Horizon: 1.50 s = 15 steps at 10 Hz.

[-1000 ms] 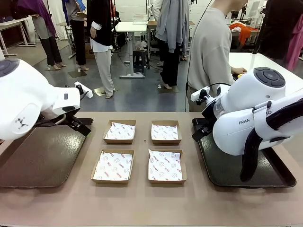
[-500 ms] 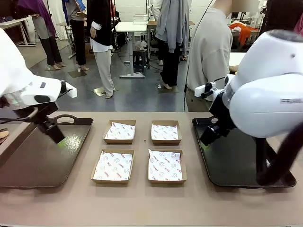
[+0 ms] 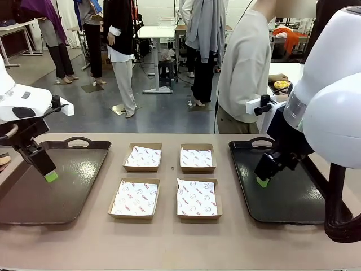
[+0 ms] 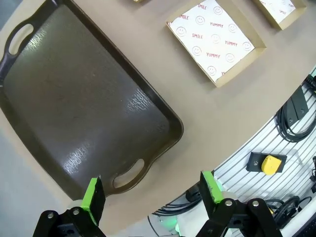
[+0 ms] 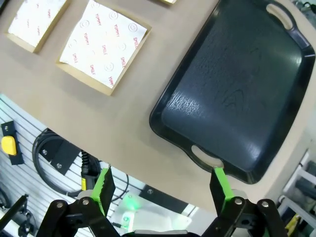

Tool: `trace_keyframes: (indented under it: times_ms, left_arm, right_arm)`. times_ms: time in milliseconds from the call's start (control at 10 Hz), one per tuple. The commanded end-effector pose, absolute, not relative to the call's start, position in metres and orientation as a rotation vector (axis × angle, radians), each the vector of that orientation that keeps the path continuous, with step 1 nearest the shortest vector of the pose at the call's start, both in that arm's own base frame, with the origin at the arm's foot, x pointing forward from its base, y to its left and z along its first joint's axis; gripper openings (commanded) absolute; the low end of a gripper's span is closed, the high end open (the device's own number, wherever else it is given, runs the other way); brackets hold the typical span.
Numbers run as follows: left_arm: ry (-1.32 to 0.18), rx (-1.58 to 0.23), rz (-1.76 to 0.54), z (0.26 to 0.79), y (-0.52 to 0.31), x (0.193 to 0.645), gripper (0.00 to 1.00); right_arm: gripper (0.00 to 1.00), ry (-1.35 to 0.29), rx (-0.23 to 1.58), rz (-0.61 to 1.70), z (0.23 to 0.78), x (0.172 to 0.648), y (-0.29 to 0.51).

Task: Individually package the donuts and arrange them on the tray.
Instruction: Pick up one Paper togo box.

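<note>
Something small and yellow, perhaps one of the donuts, lies on the white table behind, under the person's hand. My left gripper hangs open and empty over the left edge of the brown tray. In the left wrist view its gripper hovers above that tray's near handle. My right gripper is open and empty above the left part of the black tray. The right wrist view has its gripper over the table edge beside this tray.
Several square cardboard boxes lined with printed paper sit in the middle of the table between the trays; more than one shows in each wrist view. A person stands at the far side, turned toward the white table.
Both arms have swung outward. The left gripper moved left and nearer across the brown tray. The right gripper moved right and nearer over the black tray. The person leaned toward the back table.
</note>
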State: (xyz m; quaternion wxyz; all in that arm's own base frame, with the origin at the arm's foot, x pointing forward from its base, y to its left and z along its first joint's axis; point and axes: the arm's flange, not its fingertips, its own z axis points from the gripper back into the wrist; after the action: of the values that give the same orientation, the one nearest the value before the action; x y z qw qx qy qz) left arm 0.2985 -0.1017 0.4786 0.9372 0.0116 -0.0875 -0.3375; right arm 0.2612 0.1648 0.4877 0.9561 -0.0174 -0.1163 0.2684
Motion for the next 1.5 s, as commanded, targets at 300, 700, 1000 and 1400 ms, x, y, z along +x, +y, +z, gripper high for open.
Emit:
trace_keyframes:
  times_ms: [300,700,1000,1400]
  left_arm:
    - [-0.110,-0.276,-0.628,0.474,-0.092,0.314,1.00]
    - [-0.071,-1.014,-0.401,0.449,-0.040,0.346,1.00]
    - [-0.086,-1.263,-0.231,0.433,0.007,0.348,1.00]
    - [-0.157,-1.276,-0.078,0.434,0.069,0.325,1.00]
  right_arm:
    - [1.00,-0.261,0.268,0.449,0.486,0.270,0.149]
    - [1.00,-0.316,1.026,0.090,0.465,0.266,0.041]
    - [1.00,-0.349,1.354,-0.020,0.440,0.246,-0.045]
    - [1.00,-0.309,1.441,0.023,0.420,0.228,-0.101]
